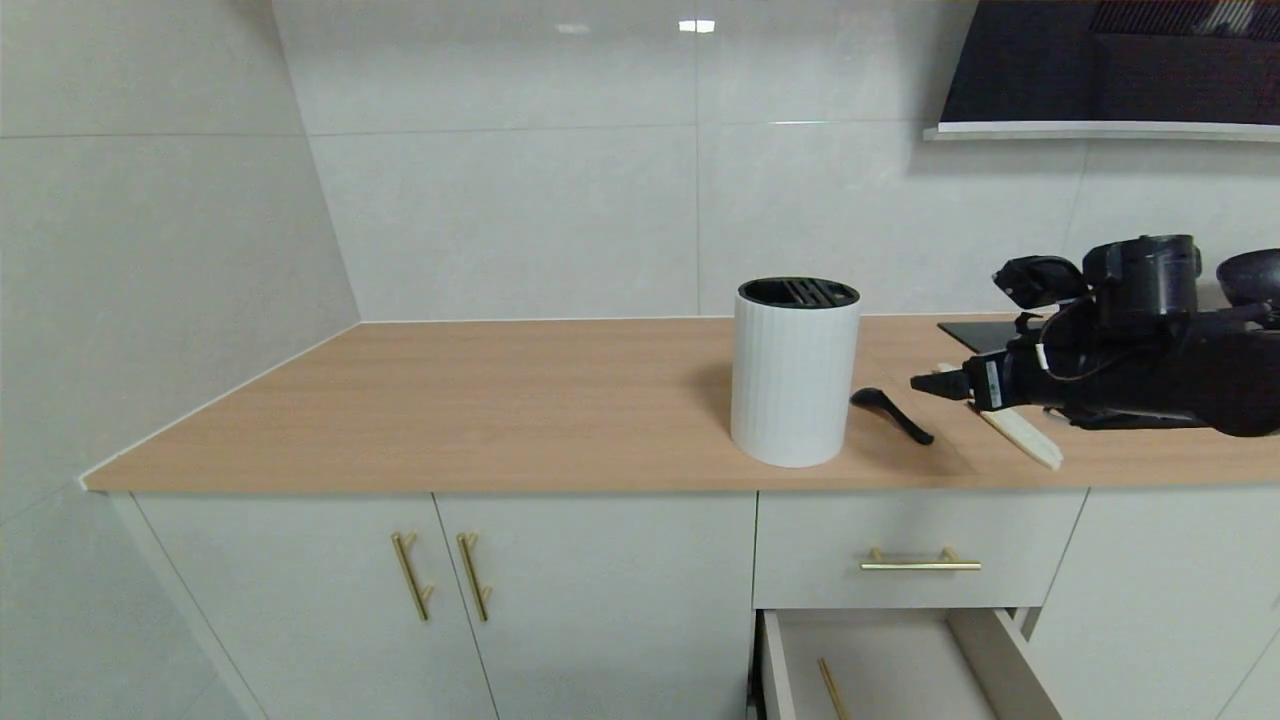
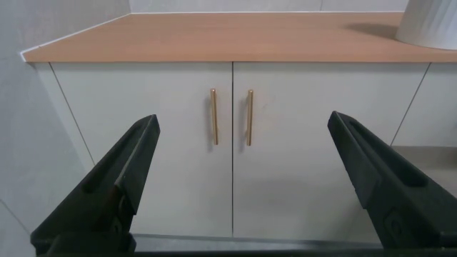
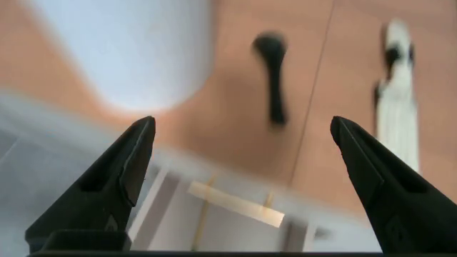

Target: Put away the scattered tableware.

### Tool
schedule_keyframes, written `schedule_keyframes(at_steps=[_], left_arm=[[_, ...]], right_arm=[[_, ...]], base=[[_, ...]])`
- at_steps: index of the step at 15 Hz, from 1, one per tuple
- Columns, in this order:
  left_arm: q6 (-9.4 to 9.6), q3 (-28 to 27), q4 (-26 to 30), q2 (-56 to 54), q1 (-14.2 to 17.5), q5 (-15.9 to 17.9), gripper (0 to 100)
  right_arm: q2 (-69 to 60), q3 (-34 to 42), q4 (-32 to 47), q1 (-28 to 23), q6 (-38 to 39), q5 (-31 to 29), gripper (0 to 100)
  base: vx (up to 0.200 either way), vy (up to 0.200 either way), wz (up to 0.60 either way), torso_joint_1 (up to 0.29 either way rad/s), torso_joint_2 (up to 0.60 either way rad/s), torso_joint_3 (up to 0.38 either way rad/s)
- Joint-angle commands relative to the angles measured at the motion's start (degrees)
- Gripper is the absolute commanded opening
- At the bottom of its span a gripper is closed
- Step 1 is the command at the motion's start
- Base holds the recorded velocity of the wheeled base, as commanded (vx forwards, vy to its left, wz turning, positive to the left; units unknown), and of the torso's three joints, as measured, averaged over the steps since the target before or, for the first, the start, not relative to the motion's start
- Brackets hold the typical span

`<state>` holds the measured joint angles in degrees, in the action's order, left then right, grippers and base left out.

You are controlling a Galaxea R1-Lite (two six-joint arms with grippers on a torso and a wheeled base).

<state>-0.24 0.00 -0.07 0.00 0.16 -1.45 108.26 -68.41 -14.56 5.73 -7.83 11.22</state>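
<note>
Spanning the tiled corner, counter (image 1: 500,400) bears holder (image 1: 795,375), spoon (image 1: 893,413), pale utensil (image 1: 1025,438) at right; left gripper (image 2: 243,120), right gripper (image 3: 241,127) gape wide, empty.

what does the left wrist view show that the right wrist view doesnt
Left wrist, not right wrist: the double cabinet doors with their two gold handles.

Right wrist, not left wrist: the black spoon, the pale flat utensil lying beside it, and a gold drawer handle below the counter edge.

Both: the white holder and the wooden countertop it stands on.
</note>
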Motion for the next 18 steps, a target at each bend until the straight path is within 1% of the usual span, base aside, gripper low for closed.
schedule_keyframes(at_steps=[1, 6, 10, 13, 18], left_arm=[[-0.02, 0.00, -0.01, 0.00, 0.02, -0.04, 100], [-0.02, 0.00, -0.01, 0.00, 0.02, -0.04, 100], [-0.02, 0.00, -0.01, 0.00, 0.02, -0.04, 100], [-0.02, 0.00, -0.01, 0.00, 0.02, -0.04, 100], [-0.02, 0.00, -0.01, 0.00, 0.02, -0.04, 100]], right_arm=[[11.53, -8.31, 0.05, -0.81, -0.61, 0.56, 100], [20.50, -10.60, -0.47, -1.16, -0.08, 1.62, 100], [22.25, -12.36, -0.47, -1.16, 0.18, 1.53, 100], [23.40, -14.64, -0.56, -1.16, 3.87, 1.53, 100], [25.77, -17.37, -0.56, -1.51, 4.13, 1.09, 100]], base=[[0.000, 0.000, 0.00, 0.000, 0.00, 0.000], [0.000, 0.000, 0.00, 0.000, 0.00, 0.000], [0.000, 0.000, 0.00, 0.000, 0.00, 0.000], [0.000, 0.000, 0.00, 0.000, 0.00, 0.000], [0.000, 0.000, 0.00, 0.000, 0.00, 0.000]])
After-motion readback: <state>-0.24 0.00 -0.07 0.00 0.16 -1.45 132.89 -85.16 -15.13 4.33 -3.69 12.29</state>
